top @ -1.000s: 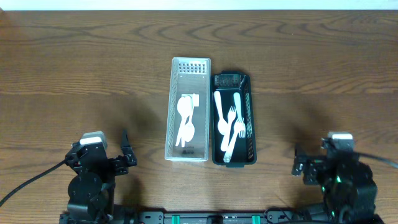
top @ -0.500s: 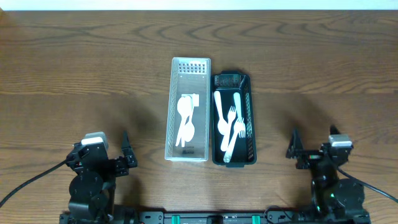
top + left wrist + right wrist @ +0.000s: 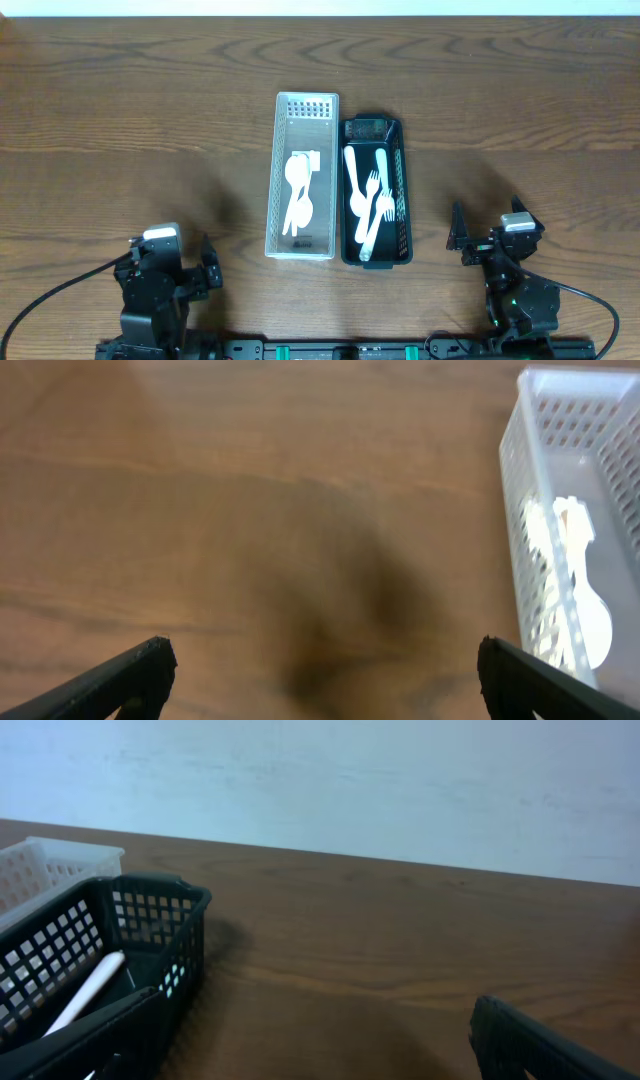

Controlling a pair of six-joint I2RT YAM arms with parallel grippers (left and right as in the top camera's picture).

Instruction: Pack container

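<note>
A white perforated basket point(image 3: 306, 125) and a black mesh basket point(image 3: 406, 190) lie lengthwise side by side in the middle of the wooden surface point(image 3: 150, 120), their long walls just beside each other. The white one holds white plastic spoons point(image 3: 298, 192) lying flat (two bowls show, overlapping). The black one holds white plastic cutlery point(image 3: 370, 200), forks among it, loosely crossed along its length.

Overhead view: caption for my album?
White basket of spoons beside black basket of forks; left gripper and right gripper open.

Overhead straight down (wrist views low)
</note>
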